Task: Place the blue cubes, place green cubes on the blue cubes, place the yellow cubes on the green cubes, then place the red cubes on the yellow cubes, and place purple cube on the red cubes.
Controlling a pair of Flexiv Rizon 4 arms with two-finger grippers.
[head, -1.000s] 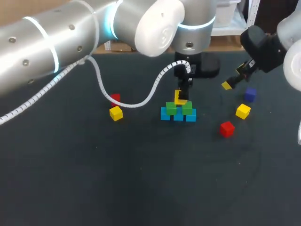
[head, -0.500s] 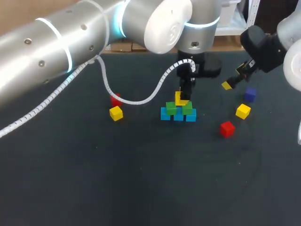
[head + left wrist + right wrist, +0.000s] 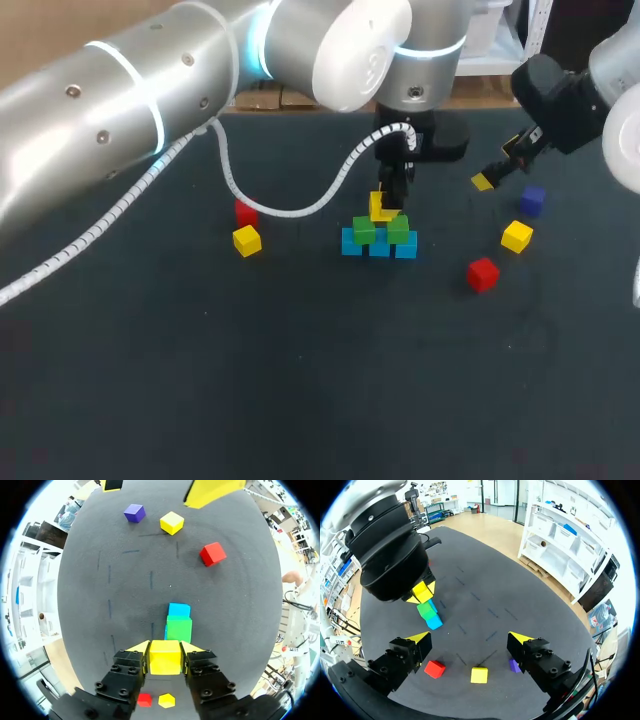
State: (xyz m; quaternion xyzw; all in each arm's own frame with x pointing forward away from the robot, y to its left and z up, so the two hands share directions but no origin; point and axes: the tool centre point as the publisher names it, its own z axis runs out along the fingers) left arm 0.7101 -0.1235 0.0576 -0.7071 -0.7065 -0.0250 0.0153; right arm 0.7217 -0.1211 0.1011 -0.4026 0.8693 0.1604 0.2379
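Yellow layer in hand. Left gripper (image 3: 165, 651) pinches yellow cube (image 3: 381, 208) at green cubes (image 3: 364, 230). Next, likely: seat squarely, release. Right gripper (image 3: 470, 638) spread, empty.

A row of three cubes (image 3: 379, 248) sits mid-tabletop (image 3: 300, 380), running left to right. A pair of cubes (image 3: 399, 231) stands on the row. The top cube (image 3: 380, 209) is over the pair's middle, clamped between the fingers of the left end effector (image 3: 165, 651). Well left of the row lies the front-left cube (image 3: 246, 240), with the back-left cube (image 3: 246, 211) just behind it. To the right, the front-right cube (image 3: 483, 274) is nearest, the middle-right cube (image 3: 517, 236) is further back, and the back-right cube (image 3: 531, 200) is behind that. The right end effector (image 3: 500, 165) hangs just left of the back-right cube, its fingers spread around nothing.
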